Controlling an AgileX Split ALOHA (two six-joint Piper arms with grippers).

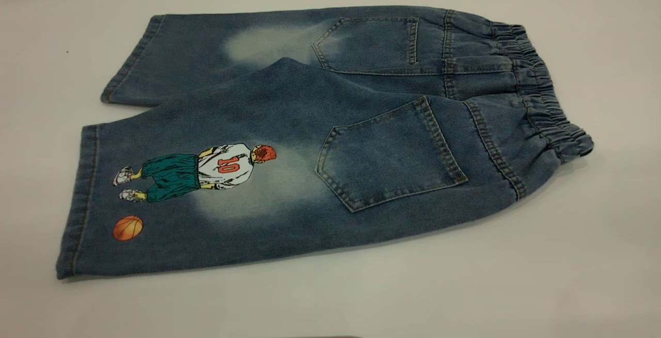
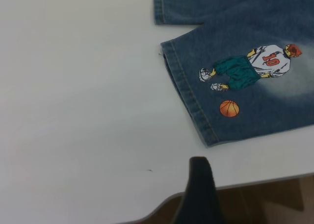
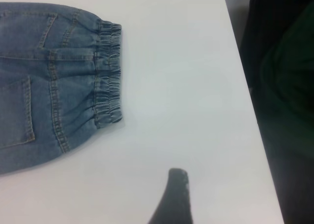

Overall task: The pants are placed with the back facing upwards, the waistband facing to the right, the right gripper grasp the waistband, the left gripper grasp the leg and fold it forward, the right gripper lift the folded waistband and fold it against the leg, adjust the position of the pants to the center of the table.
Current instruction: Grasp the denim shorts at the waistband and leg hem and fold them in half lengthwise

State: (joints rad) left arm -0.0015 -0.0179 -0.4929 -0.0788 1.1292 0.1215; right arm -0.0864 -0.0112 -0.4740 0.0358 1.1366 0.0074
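- One pair of pants (image 1: 320, 137), faded blue denim shorts, lies flat and unfolded on the white table (image 1: 568, 255), back side up.
- Nearest the exterior camera is the printed leg (image 1: 170, 198): one red-haired player in a white number 10 shirt (image 1: 227, 165) and one orange basketball (image 1: 127, 227) beside the leg's hem.
- Two back patch pockets show: the near pocket (image 1: 387, 155) above the printed leg, the far pocket (image 1: 372, 44) above the plain leg (image 1: 206, 54).
- The printed leg's inner edge overlaps the plain leg, which lies beyond it.
- One gathered waistband (image 1: 542, 90) runs along the shorts' right end.
- The exterior view shows no arm at all.
- The left wrist view alone shows the left gripper (image 2: 200, 185): one dark fingertip over the table edge, clear of the printed leg's hem; whether its fingers are apart or together I cannot tell.
- The right wrist view alone shows the right gripper (image 3: 175, 192): one scuffed fingertip over bare table, well apart from the waistband; its state too I cannot tell.
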